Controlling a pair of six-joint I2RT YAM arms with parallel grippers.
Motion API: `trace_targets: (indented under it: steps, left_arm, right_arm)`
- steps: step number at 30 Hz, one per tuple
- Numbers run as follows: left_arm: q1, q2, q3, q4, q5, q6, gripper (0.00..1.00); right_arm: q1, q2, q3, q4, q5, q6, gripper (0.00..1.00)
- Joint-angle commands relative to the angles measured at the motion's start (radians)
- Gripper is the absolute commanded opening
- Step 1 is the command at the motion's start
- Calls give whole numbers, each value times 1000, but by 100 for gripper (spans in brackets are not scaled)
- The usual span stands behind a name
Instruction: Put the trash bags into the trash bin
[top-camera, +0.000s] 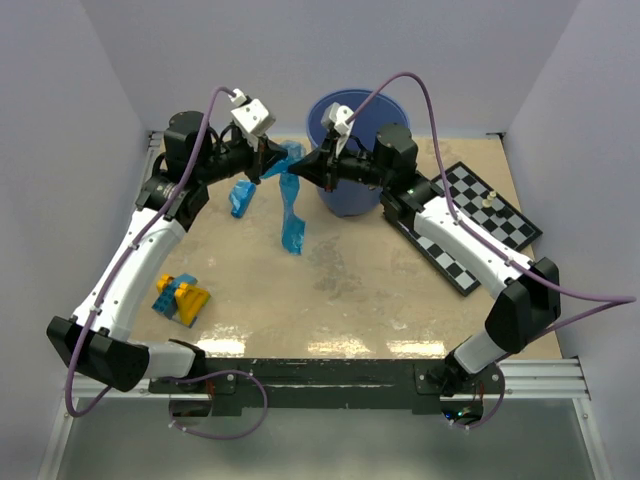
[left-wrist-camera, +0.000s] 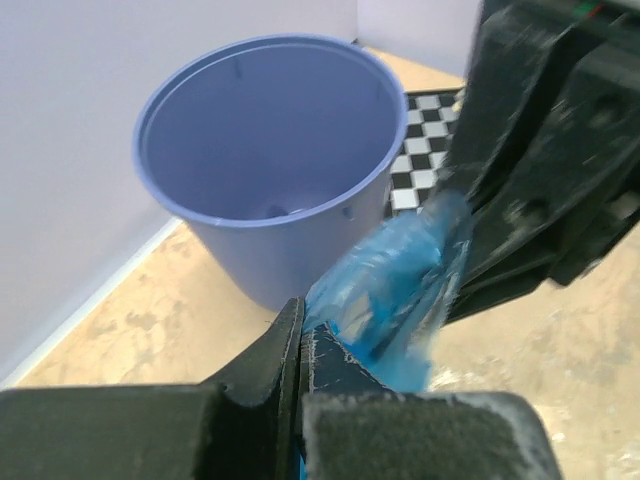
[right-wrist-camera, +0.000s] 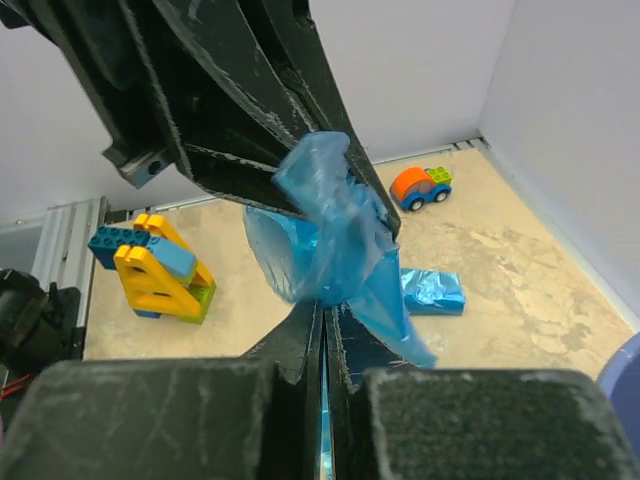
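**Beige surface (top-camera: 350, 290), one bag aloft between two arms**

Beige and scuffed, the surface carried the round blue trash bin (top-camera: 352, 198) at its far edge. Just in front of the bin, one trash bag (top-camera: 291, 222) hung between our arms, its tail dangling low. Our left fingers (left-wrist-camera: 268, 362) were clamped shut on one end and our right fingers (right-wrist-camera: 288, 345) were pinched tight on the other. A second trash bag (top-camera: 241, 197) lay on the surface nearby. We judged this to be mid-transfer. The next move called for releasing the right grip while the left kept hold, then binning this bag and fetching the second bag.

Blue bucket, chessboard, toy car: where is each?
Blue bucket (left-wrist-camera: 270, 250): left wrist view, outer wall.
Chessboard (top-camera: 510, 225): top view, small piece on its squares.
Toy car (right-wrist-camera: 412, 183): right wrist view, orange roof.
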Motion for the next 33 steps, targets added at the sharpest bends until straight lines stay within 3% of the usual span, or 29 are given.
trace_targets:
  steps: [1,8,17,23,25,26,28,33]
  left_arm:
    - [14,-32,-9,-26,-99,124,0]
    - [34,-29,-18,-31,-218,247,0]
    - [40,-9,2,-26,-257,265,0]
    - [40,-10,1,-49,-248,326,0]
    - [43,-9,13,-59,-193,322,0]
    - [44,-9,22,-65,-139,313,0]
    - [44,-7,34,-62,-81,268,0]
    - [41,-6,19,12,-157,57,0]
  right_arm:
    - [-3,-103,21,-23,44,-96,0]
    - [-17,-184,-13,-138,83,-203,0]
    - [-59,-223,-39,-192,110,-239,0]
    - [-71,-244,-50,-183,237,-245,0]
    - [-72,-238,-44,-170,349,-230,0]
    - [-71,-230,-34,-172,384,-213,6]
    - [-71,-217,-12,-173,389,-185,38]
    - [-54,-145,122,-143,251,29,72]
